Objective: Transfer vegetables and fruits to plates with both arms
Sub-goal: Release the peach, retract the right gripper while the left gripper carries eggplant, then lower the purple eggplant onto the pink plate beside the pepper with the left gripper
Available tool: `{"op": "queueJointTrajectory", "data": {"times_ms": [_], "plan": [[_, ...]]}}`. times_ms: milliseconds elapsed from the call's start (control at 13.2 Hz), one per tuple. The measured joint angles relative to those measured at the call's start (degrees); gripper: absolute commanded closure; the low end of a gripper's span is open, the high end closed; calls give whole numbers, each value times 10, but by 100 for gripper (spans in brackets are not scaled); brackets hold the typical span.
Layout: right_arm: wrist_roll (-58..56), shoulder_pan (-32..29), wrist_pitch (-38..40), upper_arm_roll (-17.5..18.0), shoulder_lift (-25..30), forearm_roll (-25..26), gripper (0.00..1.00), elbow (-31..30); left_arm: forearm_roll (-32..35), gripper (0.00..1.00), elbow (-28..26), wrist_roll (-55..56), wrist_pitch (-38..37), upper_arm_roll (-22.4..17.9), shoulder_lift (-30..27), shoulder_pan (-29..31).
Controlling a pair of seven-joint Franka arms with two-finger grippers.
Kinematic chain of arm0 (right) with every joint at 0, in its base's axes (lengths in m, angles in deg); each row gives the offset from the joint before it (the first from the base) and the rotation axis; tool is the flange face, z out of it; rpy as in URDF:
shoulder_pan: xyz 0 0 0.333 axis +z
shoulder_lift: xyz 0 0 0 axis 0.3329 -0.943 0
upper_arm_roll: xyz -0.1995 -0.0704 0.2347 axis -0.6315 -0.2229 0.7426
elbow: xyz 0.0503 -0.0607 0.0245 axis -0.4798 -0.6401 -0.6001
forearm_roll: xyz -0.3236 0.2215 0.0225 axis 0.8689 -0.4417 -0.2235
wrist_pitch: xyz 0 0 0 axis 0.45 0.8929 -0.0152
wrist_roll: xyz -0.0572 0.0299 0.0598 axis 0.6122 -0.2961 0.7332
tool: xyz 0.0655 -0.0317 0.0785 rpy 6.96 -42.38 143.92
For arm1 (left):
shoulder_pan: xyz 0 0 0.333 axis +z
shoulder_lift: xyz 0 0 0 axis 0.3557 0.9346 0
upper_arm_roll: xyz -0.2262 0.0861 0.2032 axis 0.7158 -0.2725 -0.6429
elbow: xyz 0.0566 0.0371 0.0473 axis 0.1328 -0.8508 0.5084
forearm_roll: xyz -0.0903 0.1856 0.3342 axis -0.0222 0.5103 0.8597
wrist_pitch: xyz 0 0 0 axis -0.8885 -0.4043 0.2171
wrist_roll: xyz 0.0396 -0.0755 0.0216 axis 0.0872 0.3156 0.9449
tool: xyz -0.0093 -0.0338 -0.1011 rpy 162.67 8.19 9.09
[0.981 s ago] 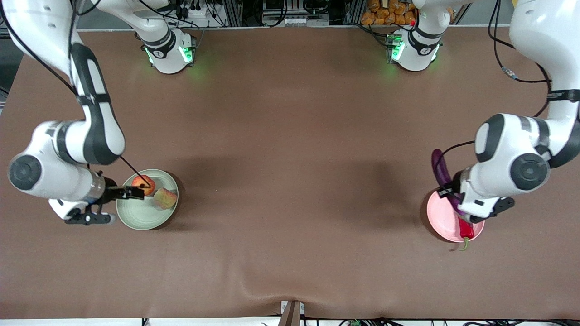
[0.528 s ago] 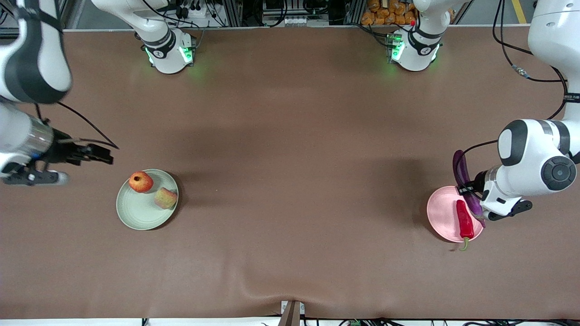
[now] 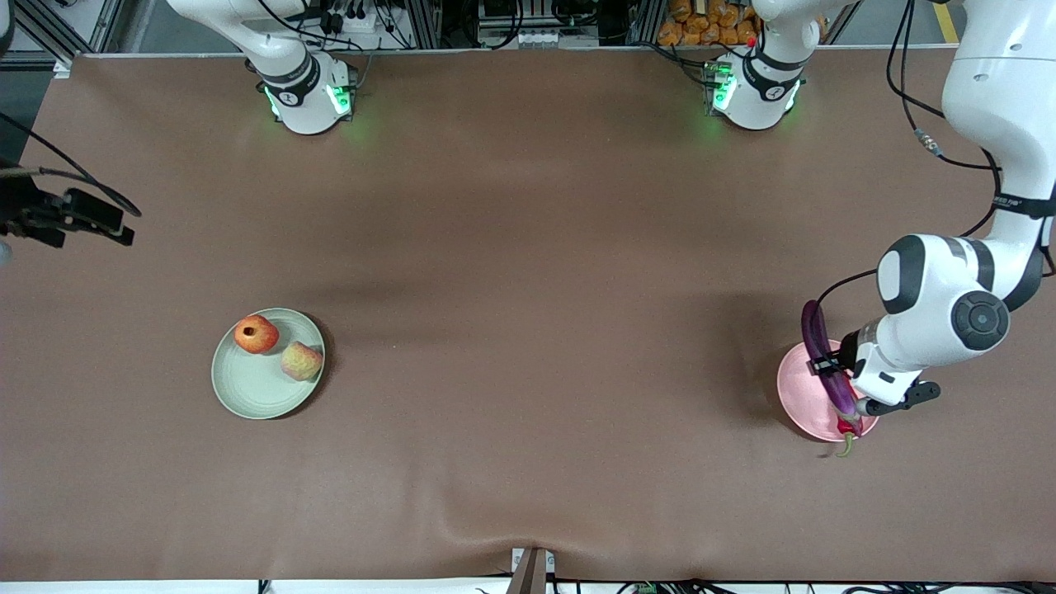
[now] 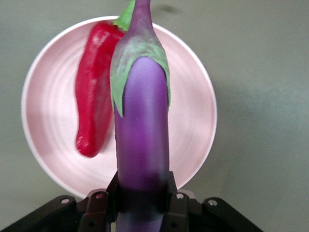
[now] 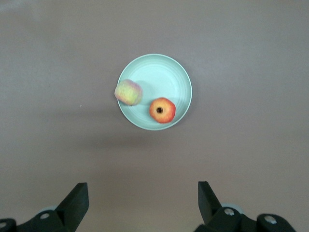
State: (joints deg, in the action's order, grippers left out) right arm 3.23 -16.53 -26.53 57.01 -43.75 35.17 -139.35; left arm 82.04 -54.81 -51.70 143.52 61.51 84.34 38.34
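The pale green plate (image 3: 247, 394) holds the red-orange pomegranate-like fruit (image 3: 256, 334) and the peach (image 3: 301, 361). My right gripper (image 3: 110, 223) is open and empty, up in the air at the right arm's end of the table. In its wrist view, the plate (image 5: 155, 72), peach (image 5: 128, 92) and pomegranate (image 5: 162, 110) lie well below its open gripper (image 5: 142, 203). My left gripper (image 3: 835, 369) is shut on the purple eggplant (image 3: 823, 359) over the pink plate (image 3: 799, 398). The red chili (image 4: 93, 94) lies on the pink plate (image 4: 193, 111), beside the held eggplant (image 4: 142, 130).
The brown table cloth (image 3: 536, 330) stretches between the two plates. The arm bases (image 3: 309, 95) stand along the table's edge farthest from the front camera. In the front view the chili's green stem (image 3: 845, 446) pokes over the pink plate's rim.
My right gripper let go of the pomegranate on the green plate and drew up and away toward the table's end. My left gripper shifted the eggplant over the pink plate, now above the chili.
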Motion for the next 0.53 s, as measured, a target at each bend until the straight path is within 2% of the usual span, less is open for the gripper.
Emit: {"op": "queueJointTrajectory", "data": {"times_ms": [226,528], "plan": [[11,0,24,0,21,4,0,-14,0,100,3,0,20,0,15,-2],[28,0,34,4,24,15,0,2,0,100,12,0,39,0,32,-2]]}}
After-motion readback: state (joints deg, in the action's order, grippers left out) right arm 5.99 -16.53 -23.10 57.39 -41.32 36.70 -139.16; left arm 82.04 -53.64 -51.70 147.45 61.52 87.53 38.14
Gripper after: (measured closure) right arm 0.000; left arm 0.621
